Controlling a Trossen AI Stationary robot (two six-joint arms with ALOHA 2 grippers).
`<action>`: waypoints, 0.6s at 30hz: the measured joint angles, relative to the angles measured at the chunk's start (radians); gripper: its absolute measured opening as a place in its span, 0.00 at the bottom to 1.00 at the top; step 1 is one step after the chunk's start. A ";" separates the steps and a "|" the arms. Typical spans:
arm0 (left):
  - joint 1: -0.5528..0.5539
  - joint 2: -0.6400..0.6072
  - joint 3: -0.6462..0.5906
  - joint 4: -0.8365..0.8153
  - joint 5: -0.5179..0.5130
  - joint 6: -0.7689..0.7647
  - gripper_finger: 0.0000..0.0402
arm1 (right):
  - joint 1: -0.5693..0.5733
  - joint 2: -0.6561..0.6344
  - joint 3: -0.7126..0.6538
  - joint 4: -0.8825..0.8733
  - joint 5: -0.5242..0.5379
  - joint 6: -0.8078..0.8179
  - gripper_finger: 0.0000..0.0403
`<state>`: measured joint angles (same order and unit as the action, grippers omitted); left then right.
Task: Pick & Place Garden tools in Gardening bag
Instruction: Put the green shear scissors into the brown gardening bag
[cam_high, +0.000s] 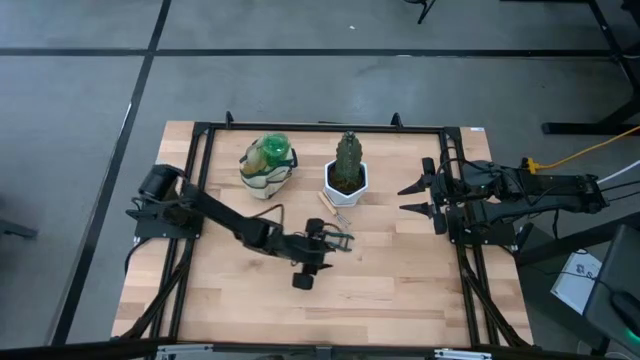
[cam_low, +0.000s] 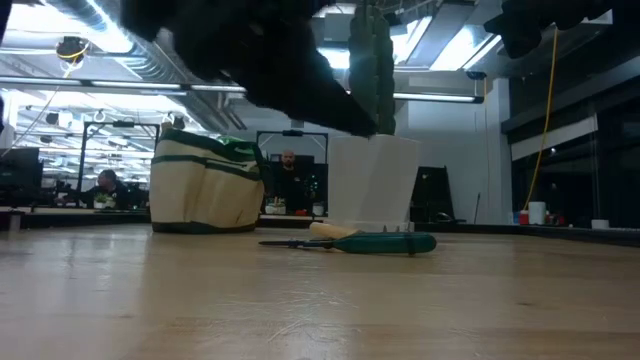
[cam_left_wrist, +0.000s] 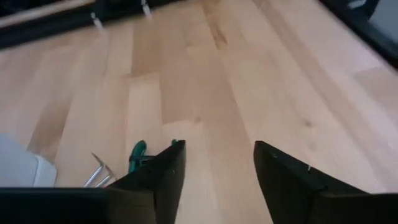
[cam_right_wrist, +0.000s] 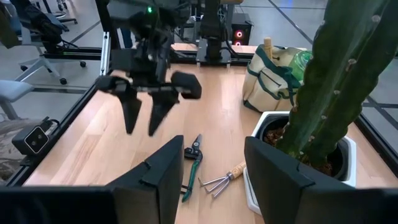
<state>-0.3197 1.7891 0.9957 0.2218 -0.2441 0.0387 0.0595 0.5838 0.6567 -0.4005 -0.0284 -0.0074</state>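
Wooden table (cam_high: 400, 290) partly cleared: spray bottle (cam_high: 272, 150) is being carried in the gardening bag (cam_high: 266, 172).
From above, the left gripper (cam_high: 345, 239), fingers spread and empty, is being held near the pruning shears (cam_high: 341, 238); low down, shears are lying unlifted; in the right wrist view, shears and hand fork (cam_right_wrist: 221, 180) are lying just beyond the spread right gripper (cam_right_wrist: 208, 165).

Grey floor (cam_high: 300, 90) crossed by dark lines surrounds the wooden table (cam_high: 400, 290); long ceiling lights (cam_low: 440, 45) glow beyond a seated person (cam_low: 105, 185).
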 joint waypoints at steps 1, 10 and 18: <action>0.008 0.016 0.021 -0.022 0.003 0.000 0.48 | 0.000 0.000 0.000 0.000 0.000 0.000 0.43; 0.092 0.151 0.136 -0.164 0.038 0.000 0.49 | 0.000 0.000 0.000 0.000 0.000 0.000 0.43; 0.126 0.227 0.137 -0.148 0.082 0.024 0.49 | 0.000 0.000 0.000 0.000 0.000 0.000 0.43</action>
<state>-0.1932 2.0157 1.1324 0.0741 -0.1619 0.0632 0.0593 0.5835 0.6564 -0.4007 -0.0284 -0.0074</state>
